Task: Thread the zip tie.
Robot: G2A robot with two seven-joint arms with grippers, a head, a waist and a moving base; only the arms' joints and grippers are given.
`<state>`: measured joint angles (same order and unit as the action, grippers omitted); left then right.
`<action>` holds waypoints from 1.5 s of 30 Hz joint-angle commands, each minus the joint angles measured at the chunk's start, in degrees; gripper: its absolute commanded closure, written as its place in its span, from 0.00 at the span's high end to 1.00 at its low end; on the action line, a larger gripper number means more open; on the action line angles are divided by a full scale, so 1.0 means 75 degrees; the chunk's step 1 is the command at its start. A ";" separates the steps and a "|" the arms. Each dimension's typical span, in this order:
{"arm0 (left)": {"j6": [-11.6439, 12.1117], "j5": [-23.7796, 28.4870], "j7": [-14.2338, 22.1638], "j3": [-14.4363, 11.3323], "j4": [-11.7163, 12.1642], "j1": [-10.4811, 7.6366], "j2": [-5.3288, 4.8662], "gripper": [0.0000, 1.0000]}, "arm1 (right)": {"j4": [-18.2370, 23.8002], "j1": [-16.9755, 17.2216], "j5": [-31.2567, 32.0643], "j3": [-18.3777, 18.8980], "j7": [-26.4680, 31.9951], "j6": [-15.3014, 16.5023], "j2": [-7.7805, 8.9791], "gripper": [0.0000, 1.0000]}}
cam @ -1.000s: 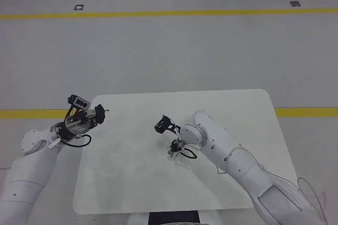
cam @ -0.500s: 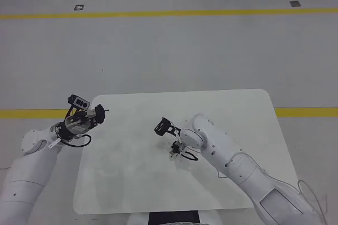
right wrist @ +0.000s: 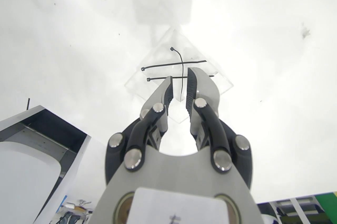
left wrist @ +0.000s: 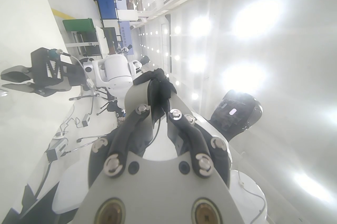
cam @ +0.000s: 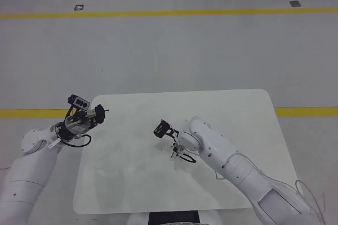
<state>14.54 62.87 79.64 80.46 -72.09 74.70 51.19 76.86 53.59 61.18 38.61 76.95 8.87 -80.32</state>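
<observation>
Worktop: A white worktop [cam: 129, 185] with rounded corners is seen from above, with an arm held at each side.

Left claw: The left claw [cam: 99, 114] is held at the left edge of the worktop, close to its far corner and well apart from the tray. Its fingers [left wrist: 134, 98] are drawn together. Dark material is seen at their tips, and what it is cannot be told.

Right claw: The right claw [right wrist: 180, 76] is held over the middle of the worktop, directly above the tray. Its fingers [right wrist: 194, 82] are parted by a narrow gap, and nothing is gripped.

Tray: A clear square tray [right wrist: 160, 52] is laid flat on the middle of the worktop, below the right claw.

Zip tie: A black zip tie [right wrist: 181, 61] lies in the tray, lined up with the gap between the right claw's fingers, its head pointing away from the claw.

Other zip ties: Two more zip ties [right wrist: 168, 66], also black, are laid side by side in the tray, crossing the first. Which lies on top cannot be told.
</observation>
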 commanded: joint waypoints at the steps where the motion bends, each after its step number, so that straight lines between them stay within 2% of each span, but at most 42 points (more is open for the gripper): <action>1: 0.0000 0.0000 0.0000 0.0000 0.0000 0.0000 0.0000 0.00 | -0.0165 -0.0033 -0.0020 -0.0059 -0.0070 -0.0006 -0.0033 0.13; 5: 0.0000 0.0000 0.0000 0.0000 0.0000 0.0000 0.0000 0.00 | -0.0521 -0.0123 -0.0039 -0.0201 -0.0170 -0.0094 -0.0121 0.15; 15: 0.0000 0.0000 0.0000 0.0000 0.0000 0.0000 0.0000 0.00 | -0.1123 -0.0325 0.0019 -0.0473 -0.0259 -0.0272 -0.0308 0.12; 30: 0.0000 0.0000 0.0000 0.0000 0.0000 0.0000 0.0000 0.00 | -0.1525 -0.0460 0.0093 -0.0609 -0.0191 -0.0442 -0.0482 0.07; 31: 0.0000 0.0000 0.0000 0.0000 0.0000 0.0000 0.0000 0.00 | -0.1534 -0.0464 0.0090 -0.0611 -0.0185 -0.0447 -0.0491 0.01; 32: 0.0000 0.0000 0.0000 0.0000 0.0000 0.0000 0.0000 0.00 | -0.1543 -0.0470 0.0083 -0.0606 -0.0177 -0.0447 -0.0499 0.00; 38: 0.0000 0.0000 0.0000 0.0000 0.0000 0.0000 0.0000 0.00 | -0.1412 -0.0466 0.0068 -0.0531 -0.0054 -0.0429 -0.0502 0.00; 45: 0.0000 0.0000 0.0000 0.0000 0.0000 0.0000 0.0000 0.00 | -0.0593 -0.0261 0.0050 -0.0162 0.0263 -0.0268 -0.0342 0.00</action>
<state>14.54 62.87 79.64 80.46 -72.09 74.70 51.19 71.21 51.30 61.56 36.85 78.46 6.53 -83.15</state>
